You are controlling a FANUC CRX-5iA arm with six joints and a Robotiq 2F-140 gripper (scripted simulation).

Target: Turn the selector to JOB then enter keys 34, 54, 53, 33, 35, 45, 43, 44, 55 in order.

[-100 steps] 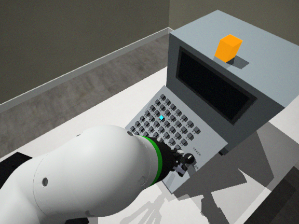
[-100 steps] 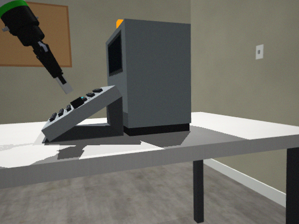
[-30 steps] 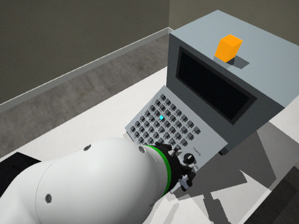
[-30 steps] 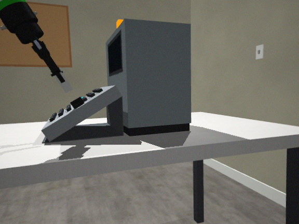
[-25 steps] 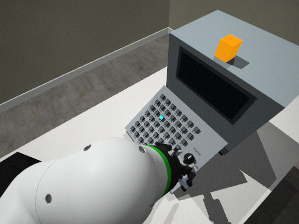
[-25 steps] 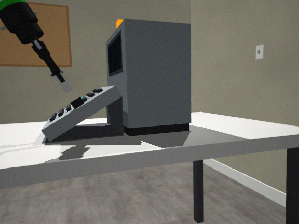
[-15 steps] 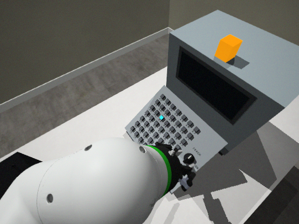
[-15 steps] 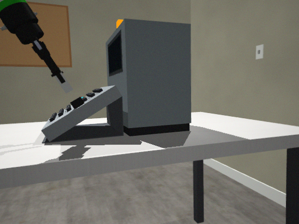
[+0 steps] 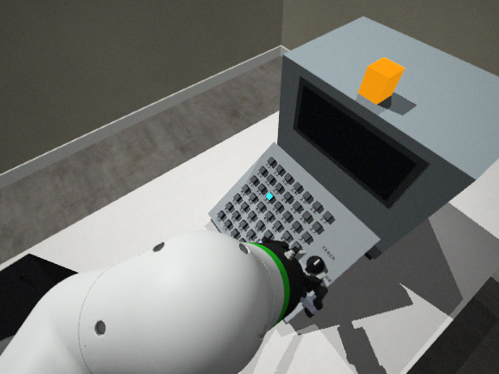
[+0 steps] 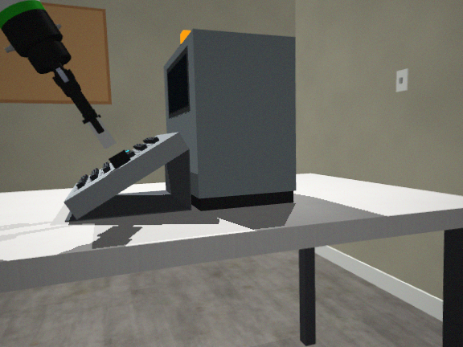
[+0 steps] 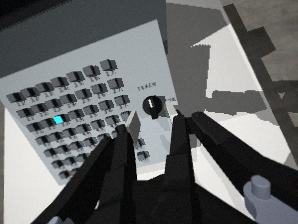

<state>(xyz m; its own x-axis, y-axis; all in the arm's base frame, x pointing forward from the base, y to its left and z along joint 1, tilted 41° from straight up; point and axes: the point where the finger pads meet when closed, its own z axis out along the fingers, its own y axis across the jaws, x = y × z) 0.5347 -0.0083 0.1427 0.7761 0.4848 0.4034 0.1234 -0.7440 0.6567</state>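
Note:
The sloped grey keypad panel (image 9: 346, 234) (image 10: 133, 169) (image 11: 145, 55) carries rows of dark keys. One key (image 9: 269, 196) (image 10: 127, 151) (image 11: 59, 119) glows cyan. The black selector knob (image 9: 314, 262) (image 11: 151, 105) sits at the panel's lower right, and its white mark points toward the TEACH label (image 9: 329, 253) (image 11: 147, 87). My gripper (image 9: 318, 290) (image 10: 105, 138) (image 11: 152, 113) is partly open and empty. It hovers a little above the panel with its fingertips on either side of the knob, not touching it. The arm hides the panel's lower keys in the top view.
The grey machine box (image 9: 433, 108) (image 10: 241, 112) with a dark screen (image 9: 355, 143) stands behind the panel. An orange block (image 9: 380, 80) (image 10: 185, 35) sits on its top. Both rest on a white table (image 9: 152, 208) (image 10: 362, 201).

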